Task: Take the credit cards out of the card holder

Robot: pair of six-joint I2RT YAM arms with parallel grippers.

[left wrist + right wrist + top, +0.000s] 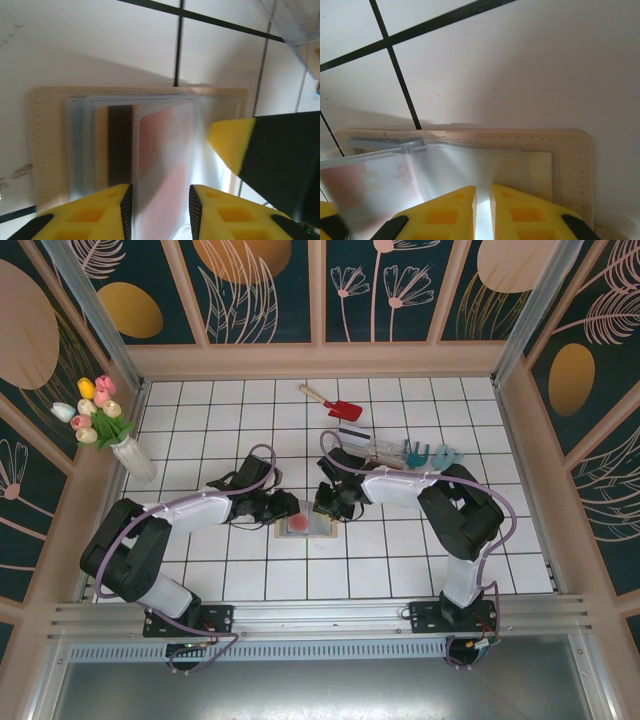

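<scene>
- From above: the card holder lies open on the white tiled tabletop, near the middle and just ahead of both arms, with a red card showing inside it.
- The left gripper sits at its left edge and the right gripper at its far right corner, both low over it.
- Further back are a red toy shovel and a clear tray with teal tools beside it. A vase of tulips stands at the far left.
- Left wrist: the tan card holder lies flat with its clear sleeves fanned up.
- One sleeve, with the red card inside, rises between the yellow fingers of the left gripper. A dark card sits in the sleeve beside it.
- Those fingers stand apart on either side of the sleeve, and I cannot tell whether they press on it.
- A yellow-tipped finger of the right gripper reaches in from the right.
- Right wrist: the card holder lies on the tile, its stitched tan edge clear to see.
- The fingers of the right gripper are nearly closed, with a thin slit between them. A clear sleeve runs down into that slit, but they are not pinching it.
- The red card shows faintly through a sleeve on the left.
</scene>
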